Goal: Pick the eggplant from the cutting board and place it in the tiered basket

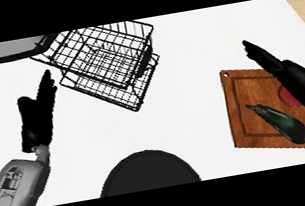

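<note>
**Eggplant not yet grasped; right hand above the board**

The step in hand looks like the approach to the pick; the eggplant point(281, 123) lies on the board point(250, 109) at the right of the frame, its stem end toward the frame's middle and its thick end toward the lower right corner; nothing holds it. The right hand point(285, 70) shows above it in the frame, over the board's upper right part, its fingers point(255, 51) straight and close together, pointing to the upper left past the board's top edge; they close on nothing, and whether the hand touches the board I cannot tell; a red thing point(286, 95) lies partly hidden under it. The left hand point(36, 117) rests at the left of the frame, fingers straight and up, holding nothing. The basket point(107, 62) stands at the upper middle on the white counter point(188, 119), well apart from the board. By my reading, the next move calls for the right hand to move toward the lower left, turn over the eggplant's middle, spread its fingers and close round it; only then the carry across to the basket.
</note>
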